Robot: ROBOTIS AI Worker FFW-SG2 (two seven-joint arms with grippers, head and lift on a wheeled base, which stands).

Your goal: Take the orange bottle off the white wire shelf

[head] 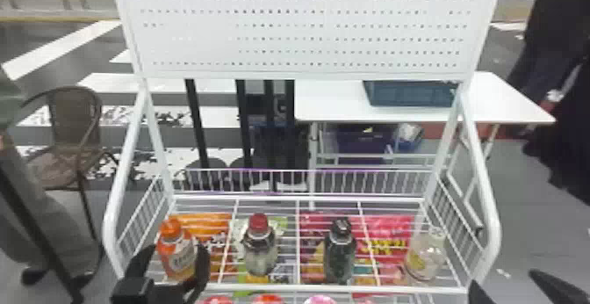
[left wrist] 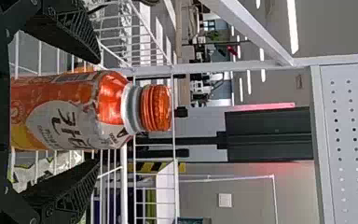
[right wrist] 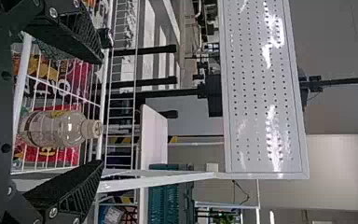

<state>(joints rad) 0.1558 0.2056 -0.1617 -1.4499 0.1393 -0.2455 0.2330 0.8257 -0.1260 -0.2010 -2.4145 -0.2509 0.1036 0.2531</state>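
Loosely Flanked: Orange Bottle (head: 178, 255) Between Spread Fingers

The orange bottle stands upright at the left end of the wire shelf (head: 333, 288), near its front rail. To the bottle's left is the side fence (head: 142, 217), with one finger of the left gripper (head: 178, 248) in the space between. To its right, an open gap takes that gripper's other finger before the red-capped bottle (head: 260, 248). Above the orange bottle the space is open, and behind it wire runs back to the rear fence (head: 298, 181).

Farther right of it stand a dark bottle (head: 339, 252) and, at the shelf's far end, a clear bottle (head: 425, 257). Snack bags (head: 390, 237) lie below its level, seen through the wires. Well behind it are a pegboard (head: 307, 30), a white table (head: 333, 101) with a blue-green crate (head: 410, 94), and a wicker chair (head: 74, 118) off to the left.

The left gripper's fingers stand wide on both sides of the orange bottle; the left wrist view shows gaps between the fingertips and the bottle. Well to the bottle's right, past the shelf's right end, the right gripper (head: 502, 278) has its fingers spread too.
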